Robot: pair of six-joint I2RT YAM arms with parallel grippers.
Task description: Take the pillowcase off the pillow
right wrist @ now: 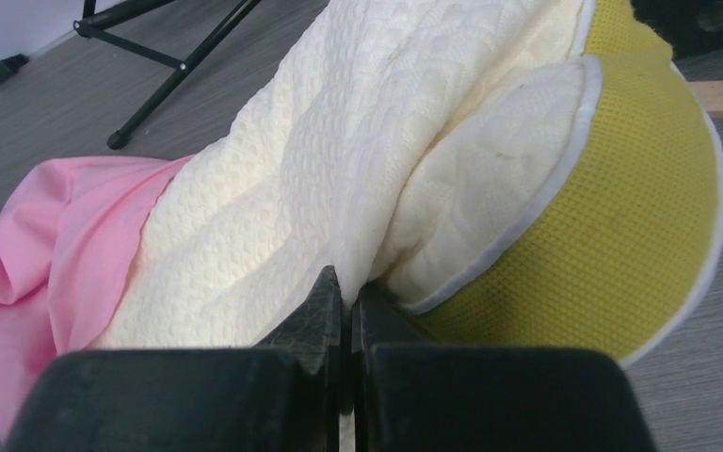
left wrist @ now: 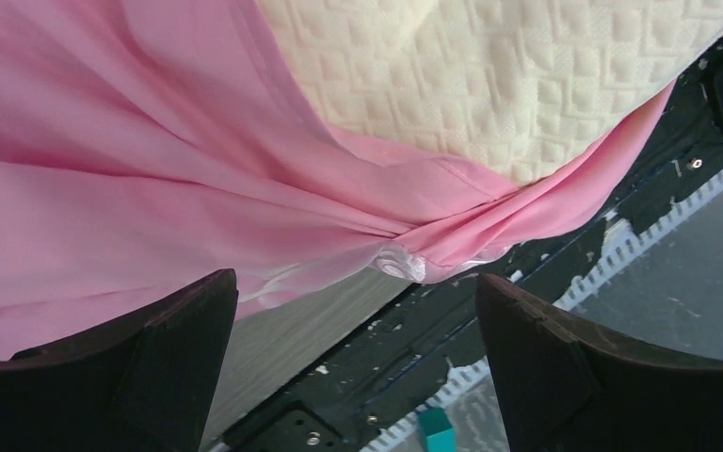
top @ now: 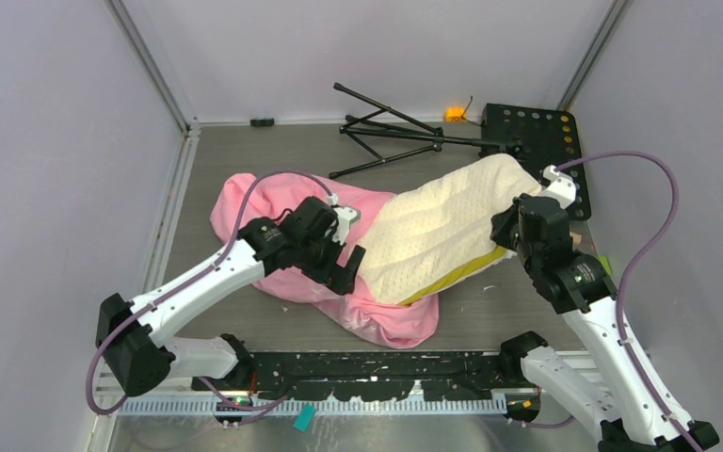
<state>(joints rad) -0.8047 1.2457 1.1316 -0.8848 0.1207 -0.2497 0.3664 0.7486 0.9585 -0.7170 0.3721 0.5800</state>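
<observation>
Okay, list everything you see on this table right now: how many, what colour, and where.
pink fabric pillowcase: one, pink, centre-left, bunched around the pillow's left end.
cream quilted pillow: one, cream with a yellow edge band, centre, its left end in the pillowcase.
folded tripod stand: one, black, lying at the far side.
perforated plate: one, black, far right corner.
small teal block: one, teal, near edge by the arm bases.
left gripper: one, black, open, at the pillowcase.
right gripper: one, black, shut on the pillow's right end.
</observation>
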